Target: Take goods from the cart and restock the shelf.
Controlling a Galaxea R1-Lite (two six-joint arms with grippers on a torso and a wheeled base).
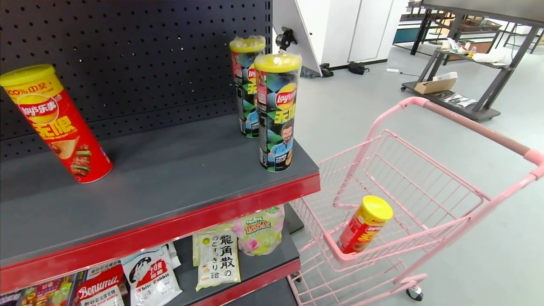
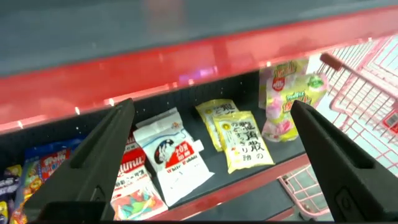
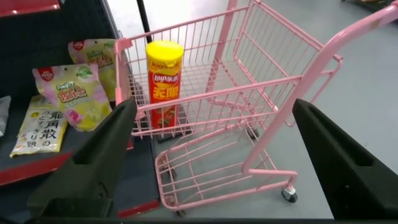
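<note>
1. Dark metal-framed workbench stands on the grey floor, far right background.
2. Flat brown cardboard box lies on its lowest tier.
3. Tall white cabinet doors line the rear wall.
4. Small black bag lies at the cabinet's foot.

High head, low wrists; common cart

Left gripper: two fingers in matte dark grey, close to black. Long, flat-sided wedges, broad near the camera and narrowing to blunt tips. Hard, straight edges, with a faint sheen along the upper faces. Right gripper: a matching pair of fingers, same dark matte finish, same tapering wedge shape, smooth faces with crisp edges.
</note>
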